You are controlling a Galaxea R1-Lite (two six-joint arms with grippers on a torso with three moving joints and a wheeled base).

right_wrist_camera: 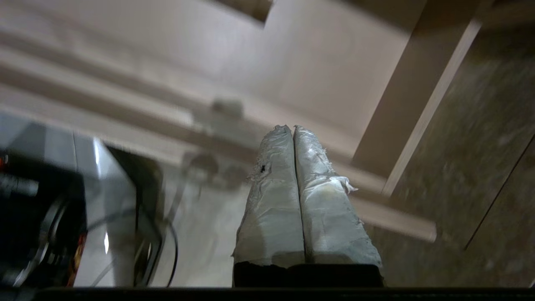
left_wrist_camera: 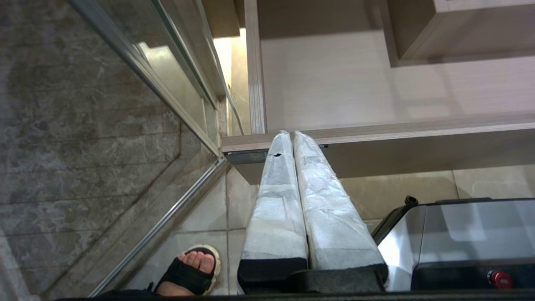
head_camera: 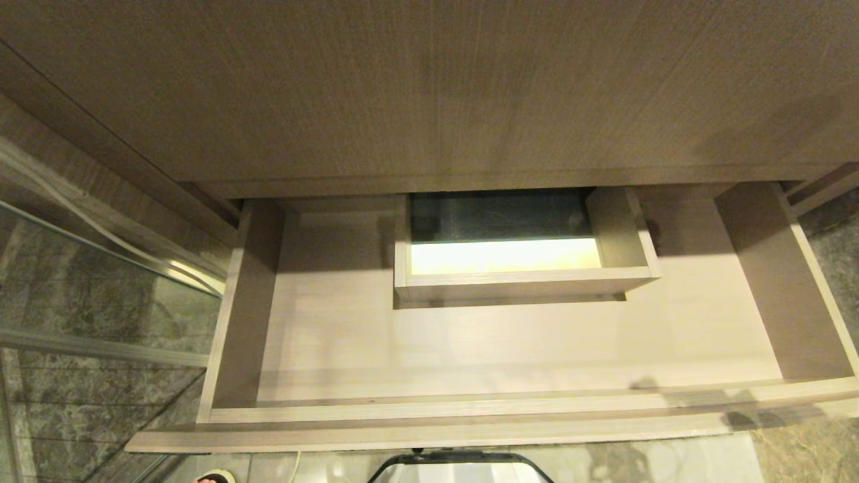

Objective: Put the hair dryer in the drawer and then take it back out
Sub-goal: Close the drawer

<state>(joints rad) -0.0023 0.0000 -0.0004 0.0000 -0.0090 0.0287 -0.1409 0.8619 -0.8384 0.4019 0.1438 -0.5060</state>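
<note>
A glass partition (left_wrist_camera: 159,83) with a metal frame stands over marble tiles (left_wrist_camera: 62,138); a sandalled foot (left_wrist_camera: 192,269) rests on the floor.

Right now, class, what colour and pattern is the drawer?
The drawer is light-brown wood grain, clearest in the head view.

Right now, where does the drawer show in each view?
Head: drawer open, fills the middle.
Left wrist: its front corner and floor, beyond the left gripper.
Right wrist: blurred, beyond the right gripper.
Shared landmark: the drawer's front rail.
</note>
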